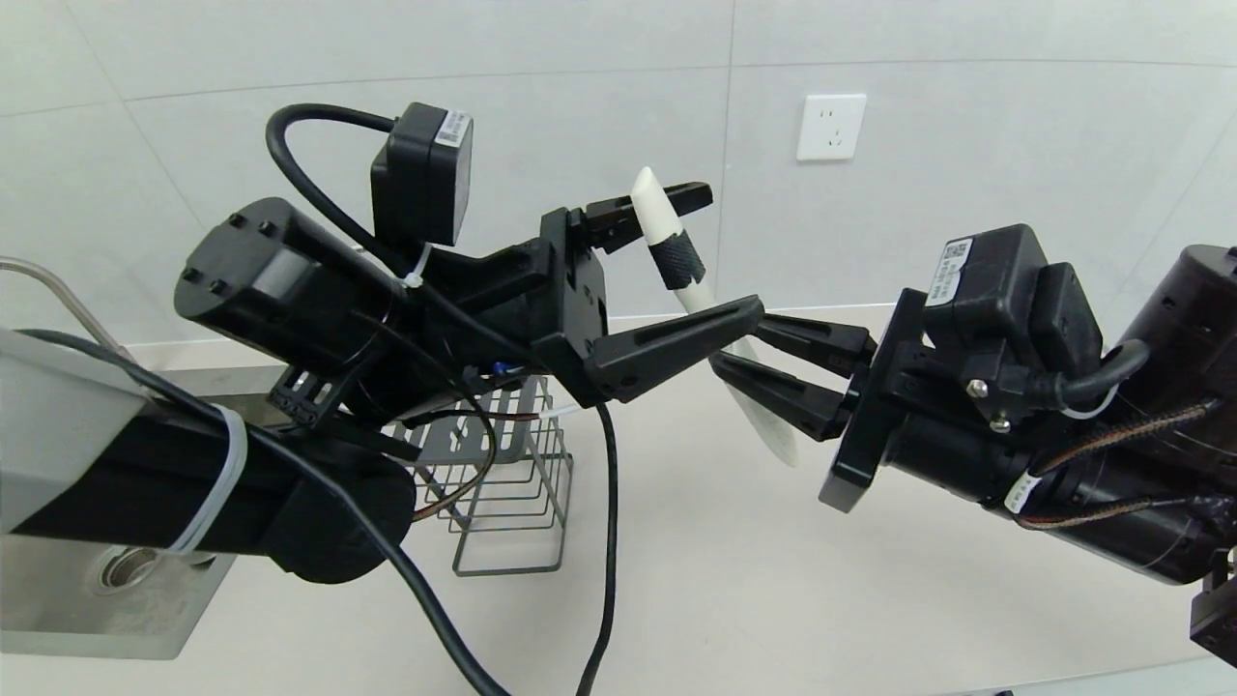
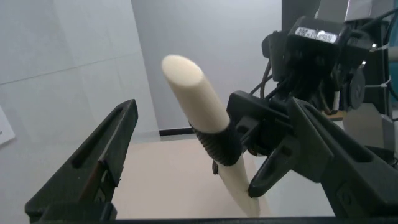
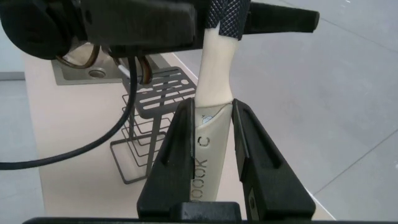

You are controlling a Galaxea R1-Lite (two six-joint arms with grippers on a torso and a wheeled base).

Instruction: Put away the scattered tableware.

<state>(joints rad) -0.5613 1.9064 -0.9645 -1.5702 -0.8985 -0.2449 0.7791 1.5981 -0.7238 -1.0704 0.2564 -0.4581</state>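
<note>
A white knife (image 1: 667, 237) with a black knurled band on its handle hangs tilted above the counter, handle end up. My right gripper (image 1: 739, 343) is shut on its blade; in the right wrist view the blade (image 3: 211, 162) sits tight between the two fingers (image 3: 180, 155). My left gripper (image 1: 734, 251) is open, and the knife's handle (image 2: 193, 93) stands between its spread fingers (image 2: 99, 162), closer to one of them. Whether a finger touches the handle I cannot tell.
A wire rack (image 1: 512, 483) stands on the beige counter (image 1: 773, 580) below the left arm, beside a steel sink (image 1: 116, 599) at the left. The tiled wall with a socket (image 1: 831, 126) lies close behind. Open counter lies to the right of the rack.
</note>
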